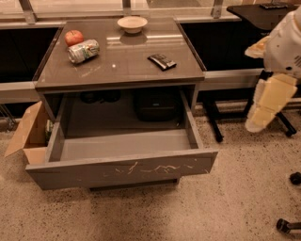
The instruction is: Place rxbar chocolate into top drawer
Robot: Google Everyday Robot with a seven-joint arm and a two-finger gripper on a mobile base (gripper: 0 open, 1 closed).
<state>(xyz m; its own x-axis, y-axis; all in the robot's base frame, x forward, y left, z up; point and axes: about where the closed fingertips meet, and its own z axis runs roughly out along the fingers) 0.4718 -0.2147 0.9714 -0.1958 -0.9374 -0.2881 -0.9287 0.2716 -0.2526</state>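
The rxbar chocolate [162, 61], a small dark flat bar, lies on the right part of the table top [122, 70]. The top drawer [123, 171] is pulled out below, its scratched grey front facing me and some dark things visible inside. My gripper [256, 124] hangs at the right edge of the view, pale and pointing down toward the floor. It is well to the right of the table and higher than the bar, touching nothing.
A green-and-white can [83, 51] lies on its side at the table's left, with a red apple [74, 37] behind it and a small white bowl [132, 24] at the back. A tan cardboard box [29, 134] stands left of the drawer. A dark desk with legs [254, 14] is at the right.
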